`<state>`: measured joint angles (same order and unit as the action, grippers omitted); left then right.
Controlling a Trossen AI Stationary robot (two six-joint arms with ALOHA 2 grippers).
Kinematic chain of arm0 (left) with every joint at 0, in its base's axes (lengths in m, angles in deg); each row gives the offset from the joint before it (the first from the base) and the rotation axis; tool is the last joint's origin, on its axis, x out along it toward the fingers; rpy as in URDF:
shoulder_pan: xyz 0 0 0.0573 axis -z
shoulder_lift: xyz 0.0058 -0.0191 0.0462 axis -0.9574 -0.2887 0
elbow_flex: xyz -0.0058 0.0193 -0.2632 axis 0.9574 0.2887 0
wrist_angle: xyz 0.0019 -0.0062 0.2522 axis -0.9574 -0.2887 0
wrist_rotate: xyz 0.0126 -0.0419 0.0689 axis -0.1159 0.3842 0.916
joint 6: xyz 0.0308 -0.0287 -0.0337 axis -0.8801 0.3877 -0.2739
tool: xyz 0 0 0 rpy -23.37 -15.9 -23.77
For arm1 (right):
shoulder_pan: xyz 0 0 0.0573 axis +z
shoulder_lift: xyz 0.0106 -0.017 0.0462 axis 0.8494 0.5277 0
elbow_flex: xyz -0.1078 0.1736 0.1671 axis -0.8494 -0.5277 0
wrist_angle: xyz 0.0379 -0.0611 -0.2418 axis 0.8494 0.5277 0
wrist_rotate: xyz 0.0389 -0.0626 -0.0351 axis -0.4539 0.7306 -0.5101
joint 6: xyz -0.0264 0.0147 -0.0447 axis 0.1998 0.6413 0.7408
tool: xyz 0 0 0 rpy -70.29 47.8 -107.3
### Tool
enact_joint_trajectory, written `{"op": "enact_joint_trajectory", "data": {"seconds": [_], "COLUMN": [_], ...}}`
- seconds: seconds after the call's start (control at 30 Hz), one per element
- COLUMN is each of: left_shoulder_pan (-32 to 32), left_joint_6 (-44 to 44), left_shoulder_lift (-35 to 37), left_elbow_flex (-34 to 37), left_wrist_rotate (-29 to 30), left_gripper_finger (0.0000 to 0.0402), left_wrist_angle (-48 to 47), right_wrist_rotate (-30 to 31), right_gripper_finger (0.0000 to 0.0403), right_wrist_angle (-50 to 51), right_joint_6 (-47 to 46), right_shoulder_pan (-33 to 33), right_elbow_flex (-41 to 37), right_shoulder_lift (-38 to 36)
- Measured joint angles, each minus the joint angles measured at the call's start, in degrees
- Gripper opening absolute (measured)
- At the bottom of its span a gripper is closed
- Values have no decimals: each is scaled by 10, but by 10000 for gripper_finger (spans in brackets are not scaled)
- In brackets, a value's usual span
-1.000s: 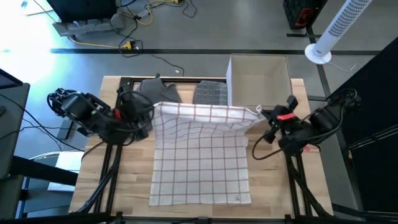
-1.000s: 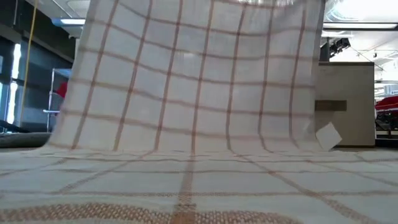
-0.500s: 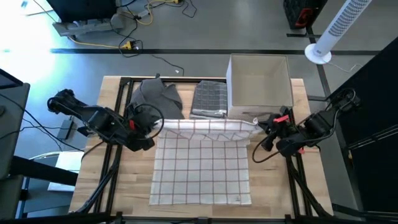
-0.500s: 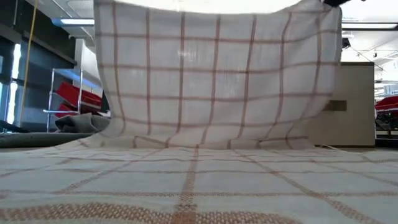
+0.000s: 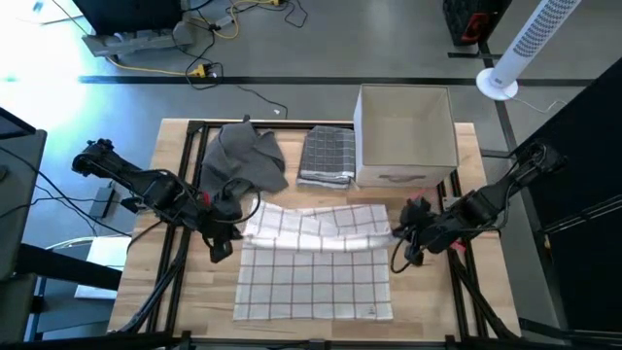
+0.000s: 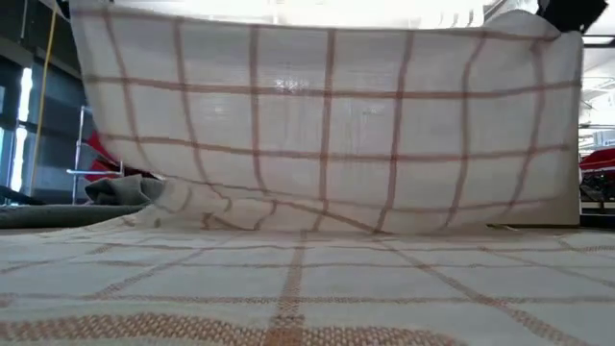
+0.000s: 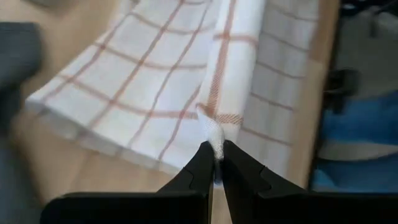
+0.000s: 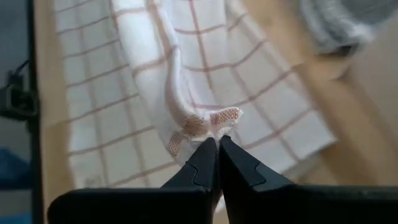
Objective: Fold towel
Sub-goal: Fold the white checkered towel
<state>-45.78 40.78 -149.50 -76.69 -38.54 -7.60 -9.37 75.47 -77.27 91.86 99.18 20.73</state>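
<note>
**Overhead: towel half-lifted between two grippers**

Here, seen from above: white towel [image 5: 316,262] with thin red checks spread on the wooden table [image 5: 428,301], near half lying flat, far edge raised and carried over it as a sagging band. Left gripper [image 5: 233,222] at the band's left corner, right gripper [image 5: 400,231] at its right corner. Behind the towel, a crumpled grey cloth [image 5: 248,156], a folded grey checked cloth [image 5: 328,156] and an open box [image 5: 406,134], all apart from the towel.

From table height: lifted part of the towel [image 6: 327,125] hanging like a curtain across nearly the whole width, bottom curving down into the flat part in front. Grey cloth [image 6: 120,189] just visible at the left behind it.

From the left wrist: fingers [image 7: 198,171] pressed together, pinching a bunched corner of towel [image 7: 155,93].

From the right wrist: fingers [image 8: 239,165] likewise closed tight, clamping the other corner [image 8: 214,121] with its red hem stripe.
</note>
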Motion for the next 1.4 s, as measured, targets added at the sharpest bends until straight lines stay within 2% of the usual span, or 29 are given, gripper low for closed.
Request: {"op": "enact_joint_trajectory", "data": {"seconds": [0.1, 0.3, 0.5, 0.73, 0.9, 1.03, 1.27, 1.4], "left_shoulder_pan": [0, 6, 20, 34, 41, 51, 69, 71], "left_joint_6": [0, 8, 28, 61, 71, 72, 68, 49], "left_shoulder_lift": [-8, -30, -37, -38, -38, -43, -79, -111], "left_elbow_flex": [18, 67, 118, 146, 145, 145, 145, 145], "left_wrist_rotate": [-21, -125, -156, -197, -199, -202, -258, -282], "left_gripper_finger": [14, 14, 14, 14, 14, 14, 14, 14], "left_wrist_angle": [25, 55, 126, 105, 113, 161, 198, 203], "right_wrist_rotate": [-38, -108, -180, -259, -274, -286, -359, -361], "right_gripper_finger": [0, 0, 0, 0, 0, 0, 0, 0], "right_wrist_angle": [-56, -175, -243, -320, -351, -354, -355, -357], "right_joint_6": [-1, 0, 19, 31, 33, 35, 65, 77], "right_shoulder_pan": [0, 0, 0, 0, 0, 1, 1, 0], "right_elbow_flex": [-41, -110, -138, -138, -138, -138, -138, -137], "right_shoulder_lift": [0, 1, 35, 113, 136, 138, 138, 142]}}
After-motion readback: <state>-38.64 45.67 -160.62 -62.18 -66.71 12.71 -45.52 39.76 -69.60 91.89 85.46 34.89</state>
